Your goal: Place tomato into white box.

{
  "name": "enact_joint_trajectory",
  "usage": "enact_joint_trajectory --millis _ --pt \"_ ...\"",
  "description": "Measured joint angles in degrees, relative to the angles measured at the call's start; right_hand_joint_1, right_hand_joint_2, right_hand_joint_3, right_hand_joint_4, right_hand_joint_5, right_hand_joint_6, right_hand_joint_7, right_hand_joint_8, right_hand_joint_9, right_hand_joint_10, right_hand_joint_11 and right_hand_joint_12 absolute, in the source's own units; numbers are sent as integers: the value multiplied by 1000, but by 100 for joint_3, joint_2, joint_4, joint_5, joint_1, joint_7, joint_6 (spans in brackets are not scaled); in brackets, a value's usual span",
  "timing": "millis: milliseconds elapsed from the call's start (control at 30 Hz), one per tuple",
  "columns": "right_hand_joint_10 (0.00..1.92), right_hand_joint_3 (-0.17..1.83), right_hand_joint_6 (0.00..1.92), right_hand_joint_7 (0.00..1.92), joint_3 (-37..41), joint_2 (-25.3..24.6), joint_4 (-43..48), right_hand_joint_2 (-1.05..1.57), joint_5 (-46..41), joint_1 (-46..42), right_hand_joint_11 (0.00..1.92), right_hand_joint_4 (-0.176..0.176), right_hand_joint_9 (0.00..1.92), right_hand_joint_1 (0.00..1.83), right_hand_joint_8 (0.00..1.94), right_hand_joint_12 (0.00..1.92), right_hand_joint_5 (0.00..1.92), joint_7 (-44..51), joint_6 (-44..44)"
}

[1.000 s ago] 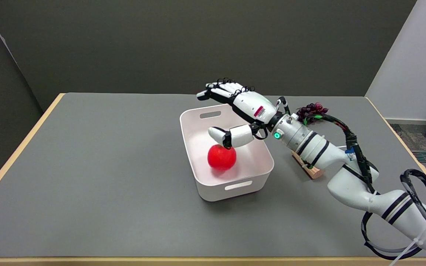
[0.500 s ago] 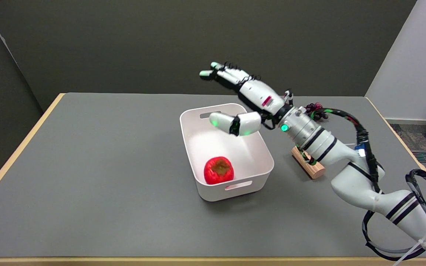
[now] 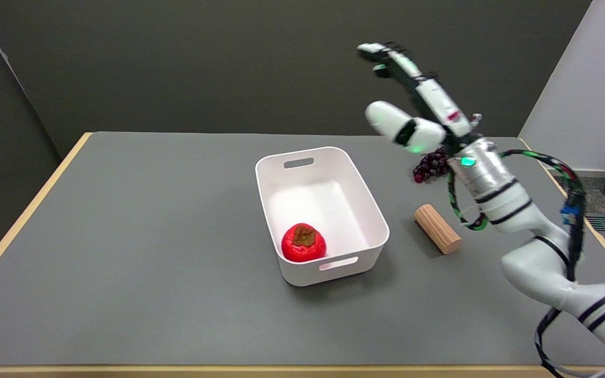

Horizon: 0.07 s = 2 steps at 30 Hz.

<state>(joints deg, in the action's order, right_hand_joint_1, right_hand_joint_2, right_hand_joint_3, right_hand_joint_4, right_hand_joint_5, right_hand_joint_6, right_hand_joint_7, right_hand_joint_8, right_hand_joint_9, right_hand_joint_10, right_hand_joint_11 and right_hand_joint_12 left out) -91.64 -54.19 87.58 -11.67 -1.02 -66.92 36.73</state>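
The grey table top [image 3: 139, 273] carries a light wood edge strip along its near and left sides. The white robot arm [image 3: 539, 252] with black bands enters from the lower right corner and rises toward the far right of the scene, with black and green cables looped alongside it.

Near the centre of the table stands the white rectangular plastic box [image 3: 371, 220] with rounded corners and a slot handle cut in its near and far walls. The round red tomato [image 3: 303, 243] with a brown stem patch on top lies inside this box, on the floor, in the near left corner, against the near wall.

To the right of the box, apart from it, a short light wooden cylinder [image 3: 437, 229] lies on its side on the table. Farther back and slightly right, a bunch of dark purple grapes [image 3: 430, 165] sits on the table, partly covered by the wrist section of the arm.

The black-and-white right hand [image 3: 418, 100] is raised in the air above the far right part of the table, well apart from the box and to its right. Its fingers [image 3: 386, 55] are extended and spread from the thumb, pointing up and left. The hand holds nothing. A green light glows on the wrist.
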Motion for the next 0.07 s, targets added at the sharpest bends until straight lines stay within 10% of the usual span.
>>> enact_joint_trajectory --millis 67 --pt "396 783 352 114 130 8 -60 666 -258 -164 -1 88 -1 234 235 937 159 0 229"
